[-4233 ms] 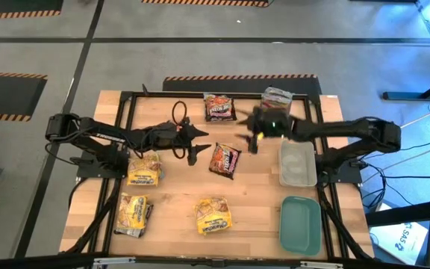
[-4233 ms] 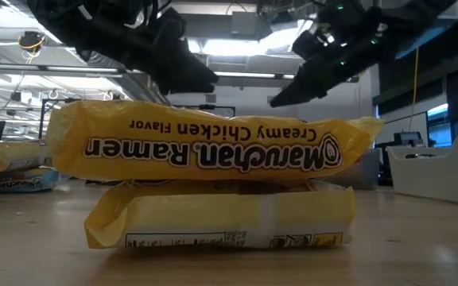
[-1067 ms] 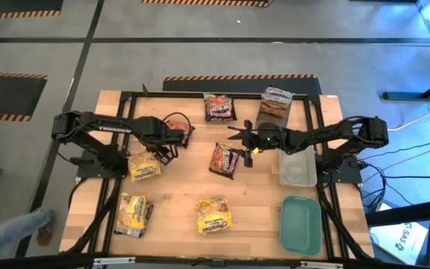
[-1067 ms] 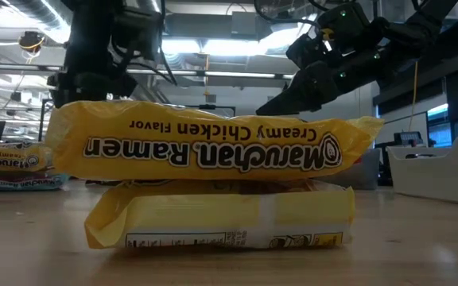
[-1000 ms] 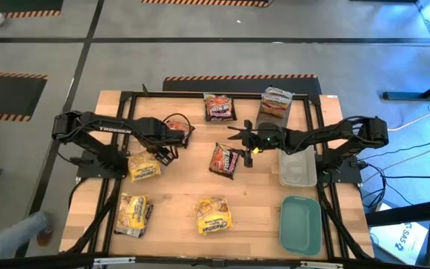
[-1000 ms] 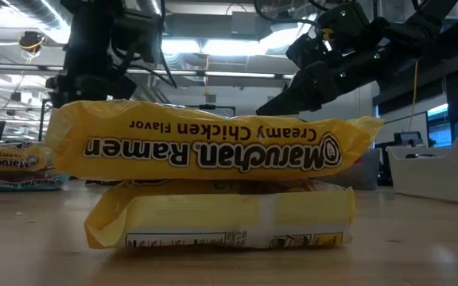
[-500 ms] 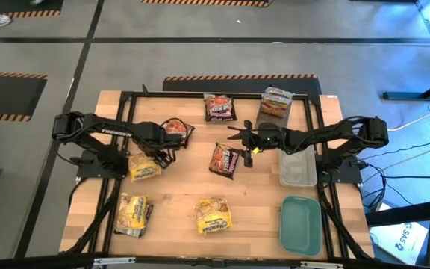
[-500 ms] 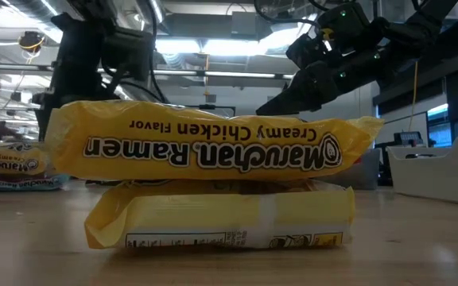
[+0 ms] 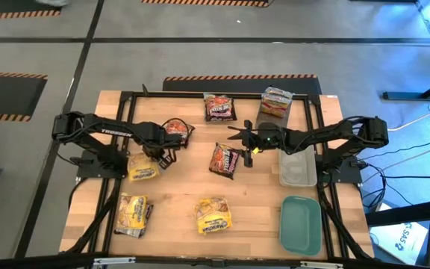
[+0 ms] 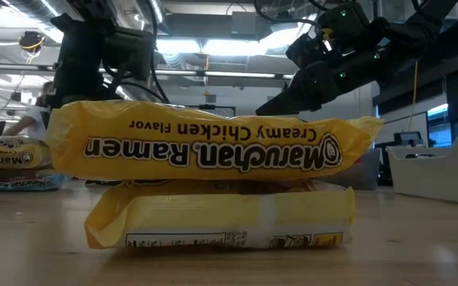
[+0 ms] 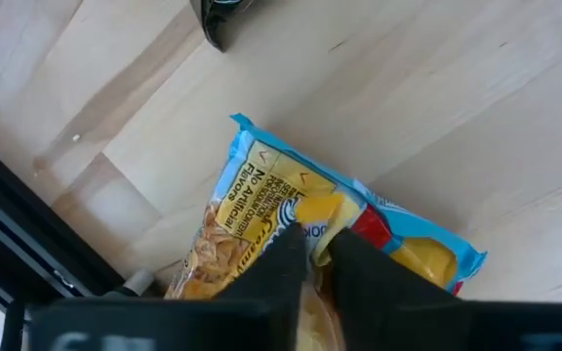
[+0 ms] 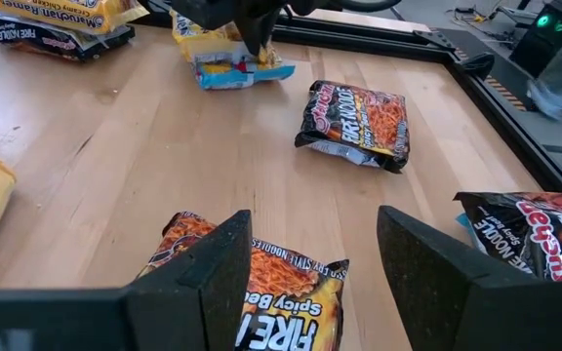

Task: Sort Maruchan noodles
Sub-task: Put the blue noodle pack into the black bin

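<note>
Sorting at mid-stage: yellow packets grouped, dark ones scattered

Left claw [image 9: 157, 155] sits low over the yellow packet [image 9: 143, 167] at the left side of the bench [image 9: 185, 187]. In the left wrist view its fingers [image 11: 283, 255] are nearly together, pinching a fold of that packet's wrapper [image 11: 320, 219]; judged a grip on it. Right claw [image 9: 242, 142] hovers above the dark fire-noodle packet [image 9: 225, 159] at bench centre, fingers about half open, holding nothing; the right wrist view shows the packet [image 12: 261, 288] between and below the open fingers.

Layout: two more yellow piles at the near edge, one left [image 9: 134, 214], one centre [image 9: 213, 215]; the low view shows the centre pile as two stacked packets [image 10: 213, 147]. A dark packet [image 9: 176, 128] lies just beyond the left claw, another [image 9: 219, 107] at the far edge, and a small stack [image 9: 276, 101] at the far right. Clear tray [image 9: 297, 164] and teal lid [image 9: 300, 224] hold no packets.

Judgement: yellows loosely gathered left and front; dark packets not yet collected. Roughly half remains.
</note>
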